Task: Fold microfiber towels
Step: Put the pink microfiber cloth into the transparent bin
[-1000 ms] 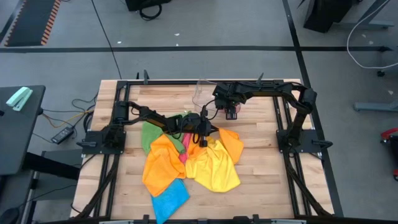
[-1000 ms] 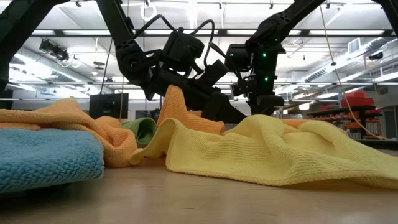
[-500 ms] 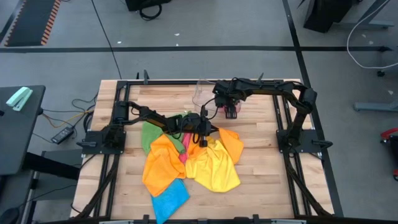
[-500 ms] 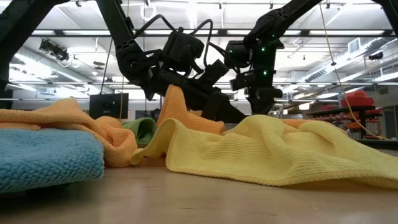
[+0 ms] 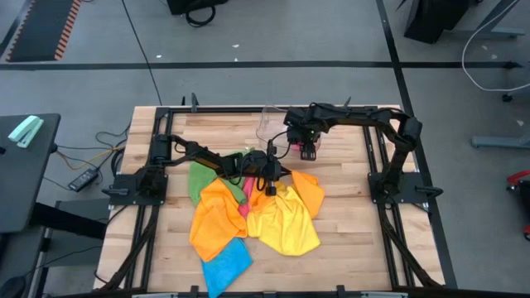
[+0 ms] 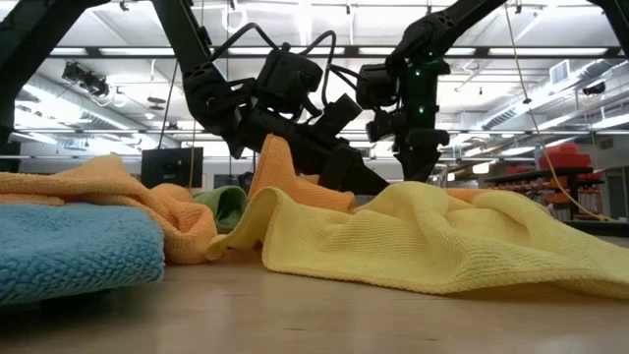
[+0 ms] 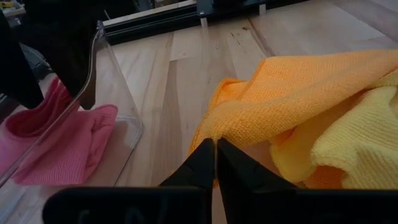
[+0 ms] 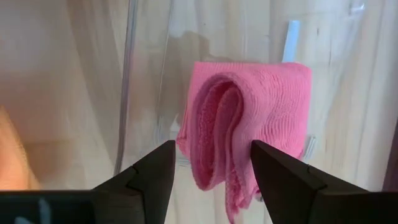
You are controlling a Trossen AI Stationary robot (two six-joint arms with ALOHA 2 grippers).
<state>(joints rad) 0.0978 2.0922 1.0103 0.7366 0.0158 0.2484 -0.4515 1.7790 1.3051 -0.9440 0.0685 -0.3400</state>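
Observation:
My left gripper (image 7: 216,147) is shut on the orange towel (image 7: 298,93) at the table's middle (image 5: 284,173). This towel lies partly under the yellow towel (image 5: 286,222). Green (image 5: 201,178), a second orange (image 5: 214,222) and blue (image 5: 225,265) towels lie spread to the left and near side. A folded pink towel (image 8: 249,118) lies in the clear plastic tray (image 8: 127,74) at the far middle. My right gripper (image 8: 211,147) hangs open above it, pointing down, one finger on either side, touching nothing. My left gripper pinches a bunched fold at the orange towel's edge (image 7: 219,133) between its two fingers. The fingers come slanting down from the table's left. The fold stands slightly raised at the fingertips, while the rest of the towel lies slack on the table.
Another bit of pink cloth (image 5: 244,205) shows between the orange and yellow towels. The black frame rails (image 5: 248,110) run along the table's far, left and right sides. Bare wood shows at the right (image 5: 348,223) and the far left (image 5: 215,132).
My right gripper has turned at the wrist above the tray, its fingers now standing more upright over the pink towel. The towels lie as they did.

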